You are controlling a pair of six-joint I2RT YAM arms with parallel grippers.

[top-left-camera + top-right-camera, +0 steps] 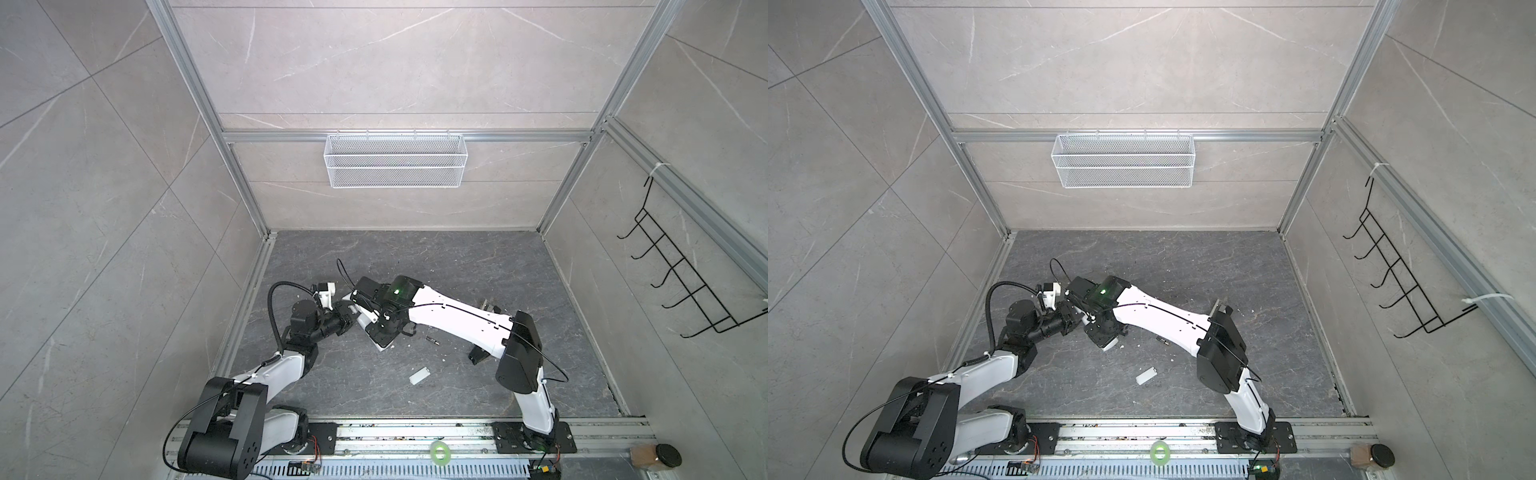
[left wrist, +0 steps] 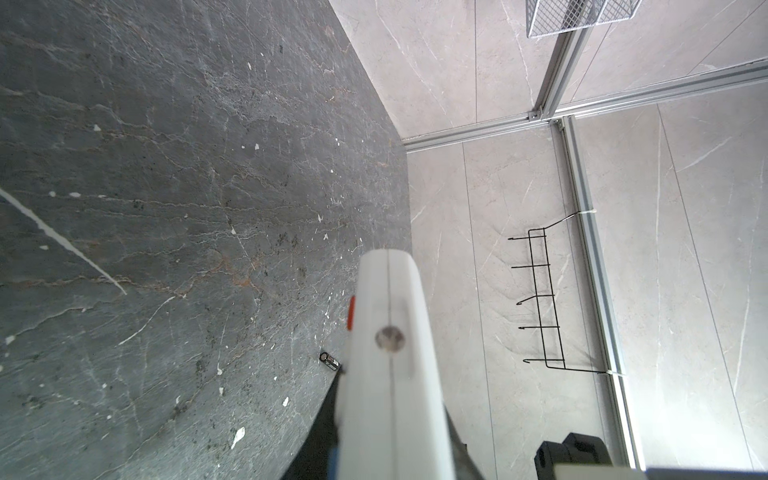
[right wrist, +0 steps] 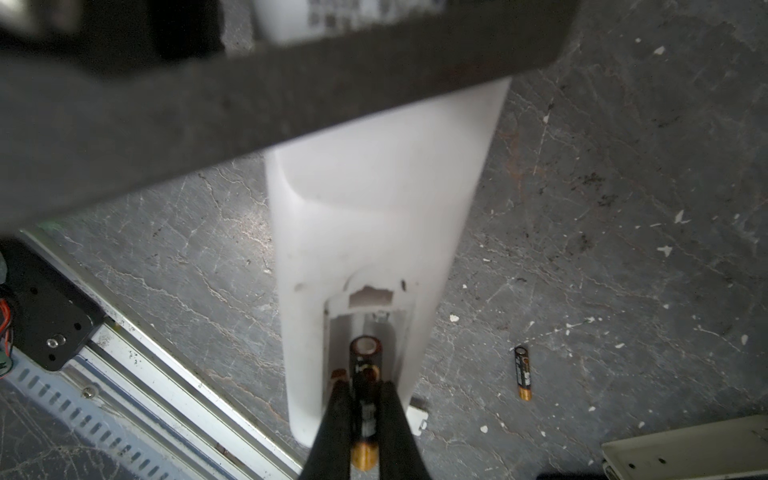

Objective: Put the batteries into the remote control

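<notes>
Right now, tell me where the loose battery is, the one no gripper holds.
In both top views the loose battery lies on the dark table, just right of the remote control and beyond the white cover.

The 2 top views look down from high above the rail [image 1: 415, 432] at 6 o'clock toward the wire basket [image 1: 395, 166] at 12 o'clock, covering the whole table [image 1: 457, 266]. The left wrist camera looks closely along the remote control [image 2: 390, 374] toward the hook rack [image 2: 544, 307] at 3 o'clock. The right wrist camera faces the remote control's open back past a held battery [image 3: 365, 374]. All 4 views share the loose battery [image 3: 523, 373].
</notes>
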